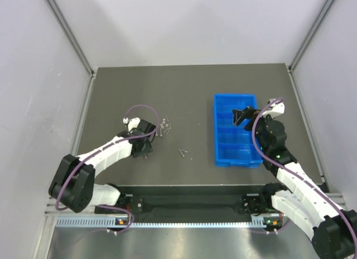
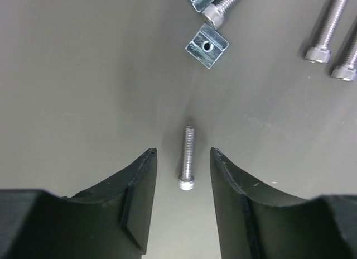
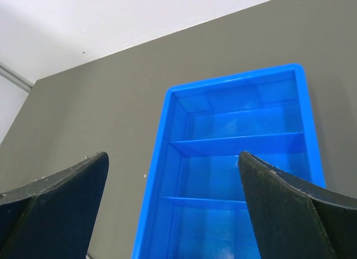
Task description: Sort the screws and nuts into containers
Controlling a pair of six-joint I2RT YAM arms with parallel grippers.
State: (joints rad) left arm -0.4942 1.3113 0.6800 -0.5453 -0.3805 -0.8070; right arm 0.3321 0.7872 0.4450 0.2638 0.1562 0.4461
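Observation:
My left gripper [image 2: 183, 151] is open and low over the dark table, with one screw [image 2: 188, 157] lying between its fingers, untouched. Ahead of it lie a squarish nut [image 2: 207, 45] and more screws [image 2: 323, 36]. In the top view the left gripper [image 1: 149, 140] sits just left of this cluster [image 1: 164, 125], and two more screws [image 1: 183, 153] lie nearer the middle. The blue compartment tray [image 1: 216, 130] stands at the right. My right gripper [image 1: 241, 115] hovers open and empty over its far part. In the right wrist view [image 3: 173, 156] the tray's [image 3: 162, 158] visible compartments look empty.
The dark table mat [image 1: 189, 91] is bounded by grey walls and metal rails on the left and right [image 1: 83, 102]. A purple cable [image 1: 142, 107] loops over the left wrist.

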